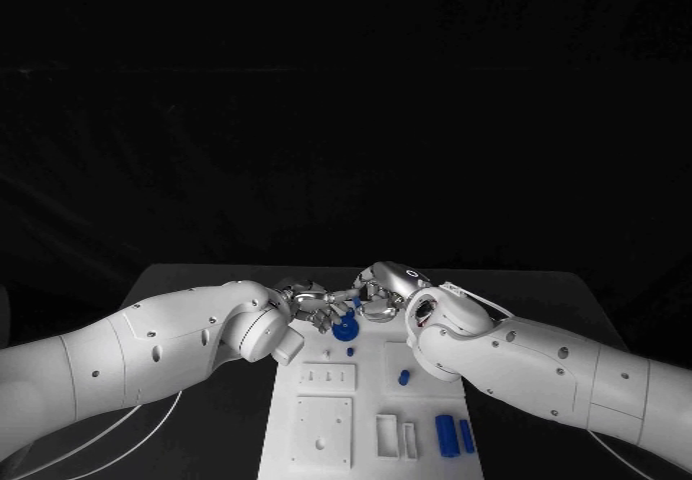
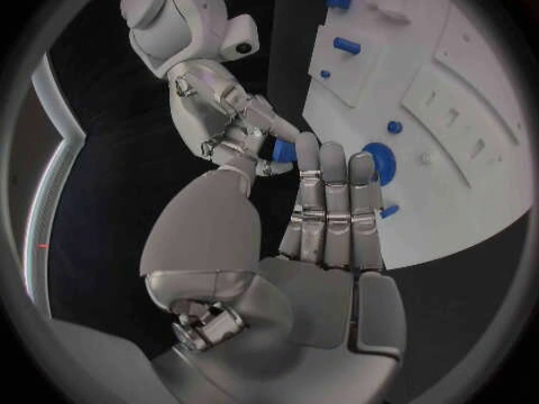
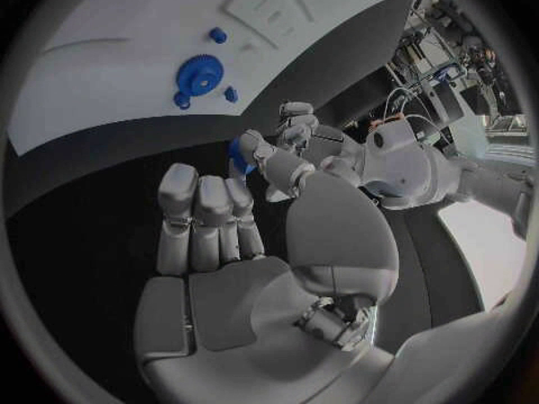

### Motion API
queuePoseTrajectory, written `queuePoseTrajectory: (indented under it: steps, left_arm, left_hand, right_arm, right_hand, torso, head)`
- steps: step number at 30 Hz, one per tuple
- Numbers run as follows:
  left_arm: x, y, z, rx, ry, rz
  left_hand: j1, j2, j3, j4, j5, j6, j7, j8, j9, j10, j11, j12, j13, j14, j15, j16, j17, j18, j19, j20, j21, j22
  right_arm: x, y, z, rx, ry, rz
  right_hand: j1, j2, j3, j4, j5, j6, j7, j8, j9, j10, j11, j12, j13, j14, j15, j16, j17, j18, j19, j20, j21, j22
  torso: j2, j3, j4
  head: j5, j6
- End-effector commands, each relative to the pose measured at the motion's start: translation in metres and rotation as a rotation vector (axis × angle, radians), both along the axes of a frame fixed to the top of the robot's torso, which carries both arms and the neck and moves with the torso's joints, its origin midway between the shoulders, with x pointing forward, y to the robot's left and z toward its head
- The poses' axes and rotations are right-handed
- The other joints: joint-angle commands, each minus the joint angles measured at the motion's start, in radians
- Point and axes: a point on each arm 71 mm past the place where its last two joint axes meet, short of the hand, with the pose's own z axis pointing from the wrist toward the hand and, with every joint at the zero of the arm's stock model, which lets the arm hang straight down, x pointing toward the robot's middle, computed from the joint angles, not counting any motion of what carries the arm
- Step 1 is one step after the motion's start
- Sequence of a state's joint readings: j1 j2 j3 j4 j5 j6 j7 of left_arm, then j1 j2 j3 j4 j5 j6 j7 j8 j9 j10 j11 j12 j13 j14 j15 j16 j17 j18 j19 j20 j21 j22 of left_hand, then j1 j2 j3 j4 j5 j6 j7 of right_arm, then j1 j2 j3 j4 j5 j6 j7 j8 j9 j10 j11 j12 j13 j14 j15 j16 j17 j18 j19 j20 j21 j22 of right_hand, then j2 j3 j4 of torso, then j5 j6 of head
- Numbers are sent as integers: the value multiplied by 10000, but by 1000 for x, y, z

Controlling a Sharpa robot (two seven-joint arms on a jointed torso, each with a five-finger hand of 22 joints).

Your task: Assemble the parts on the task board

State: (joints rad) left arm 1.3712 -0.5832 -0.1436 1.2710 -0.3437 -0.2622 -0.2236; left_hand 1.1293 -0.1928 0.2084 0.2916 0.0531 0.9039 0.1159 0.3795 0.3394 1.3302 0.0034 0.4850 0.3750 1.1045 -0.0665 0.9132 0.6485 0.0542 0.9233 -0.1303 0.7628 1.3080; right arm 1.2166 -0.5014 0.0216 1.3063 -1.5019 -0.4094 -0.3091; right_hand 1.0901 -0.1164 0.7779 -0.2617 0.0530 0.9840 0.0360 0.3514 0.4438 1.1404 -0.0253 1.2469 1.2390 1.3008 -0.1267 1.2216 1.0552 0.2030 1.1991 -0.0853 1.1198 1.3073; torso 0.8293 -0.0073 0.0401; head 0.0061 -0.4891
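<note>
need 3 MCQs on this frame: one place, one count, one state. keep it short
1. Where do the two hands meet?
A) over the board's far end
B) over its near end
C) off the table

2. How many blue pins lie side by side at the board's near right corner?
A) one
B) two
C) four

3. The blue gear is:
A) lying flat on the board
B) held by the left hand
C) standing on edge

Answers:
1 A: the left hand and right hand meet fingertip to fingertip just beyond the gear.
2 B: two pins show there.
3 A: it lies flat, free of both hands.
</note>
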Motion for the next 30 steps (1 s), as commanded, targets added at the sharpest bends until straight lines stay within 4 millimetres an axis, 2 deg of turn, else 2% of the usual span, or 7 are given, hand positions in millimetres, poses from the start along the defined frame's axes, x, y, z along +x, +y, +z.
queuePoseTrajectory:
  steps: [1, 7, 14, 23, 24, 26, 30]
  left_arm:
    - [-1, -4, -1, 183, 127, -112]
    - [0, -6, -1, 100, 147, -66]
    - [-1, -9, -1, 97, 215, -215]
    - [-1, -8, -1, 66, 174, -166]
    - [-1, -8, -1, 68, 178, -168]
    - [-1, -9, -1, 65, 182, -192]
    - [-1, -9, 0, 58, 153, -168]
  left_hand:
    - [17, 86, 77, -1, -42, -53, 4, -41, -5, -116, 13, 43, 21, -96, 28, 56, -30, 143, -92, -314, 43, 201]
    - [120, 211, 29, -4, -43, -61, 17, -44, 3, -207, 27, 96, 61, -138, 50, 85, -94, 138, -159, -291, 84, 198]
    - [491, 470, -223, -32, -41, -21, 35, -15, 35, -418, 54, 110, 81, -246, 104, 114, -258, 142, -313, -238, 126, 179]
    - [1610, 1348, -615, -167, 10, 143, -14, 32, 63, -466, -2, 255, 148, -235, 53, 355, -421, 154, -360, -274, 314, 177]
    - [1930, 1535, -680, -288, 15, 171, -19, 34, 63, -481, -1, 273, 152, -253, 55, 388, -461, 143, -393, -267, 335, 174]
    - [2276, 1709, -863, -351, 48, 221, -27, 27, 58, -496, -7, 303, 156, -272, 61, 451, -539, 124, -427, -264, 366, 158]
    - [2987, 1741, -328, -437, -12, 398, -64, 72, 76, -502, -30, 326, 146, -290, 66, 526, -645, 94, -449, -246, 358, 105]
  right_arm:
    - [-3, 5, -1, -203, -9, 114]
    - [-6, 11, -2, -203, 58, 240]
    - [-7, 13, -3, -256, 92, 261]
    - [-9, 15, -6, -364, 190, 344]
    - [-9, 15, -6, -374, 197, 340]
    - [-8, 15, -7, -380, 200, 319]
    - [-9, 16, -7, -391, 211, 331]
  right_hand:
    - [-31, -54, 63, -9, -32, 550, 499, 276, 503, 66, 5, -37, -5, 37, -55, -57, 6, 588, 74, 6, 11, 83]
    - [-33, -59, 80, -6, -31, 550, 499, 274, 506, 85, 5, -26, 7, 40, -54, -60, 5, 588, 79, 7, 9, 82]
    - [-37, -62, 96, -3, -29, 550, 499, 271, 508, 79, 5, -34, 1, 43, -54, -62, 4, 588, 83, 7, 8, 81]
    - [-42, -65, 112, 0, -28, 551, 499, 269, 511, 87, 6, -32, 5, 46, -54, -65, 3, 588, 88, 8, 6, 80]
    - [-43, -66, 114, 1, -28, 551, 499, 269, 511, 93, 6, -27, 9, 46, -54, -65, 3, 588, 88, 8, 6, 79]
    - [-45, -68, 117, 2, -28, 551, 500, 268, 512, 92, 6, -29, 8, 47, -54, -66, 3, 588, 90, 9, 6, 79]
    - [-47, -70, 122, 2, -28, 551, 500, 267, 513, 91, 6, -31, 7, 47, -53, -67, 2, 588, 91, 9, 5, 79]
  torso:
    - [10, 5, -8]
    - [13, 2, -15]
    - [20, -4, -14]
    - [15, -3, -2]
    - [16, -1, -4]
    - [16, 0, -7]
    - [19, 6, -8]
  head:
    - [24, 12]
    - [53, -72]
    - [74, -168]
    - [77, -213]
    - [75, -212]
    - [75, -213]
    - [80, -218]
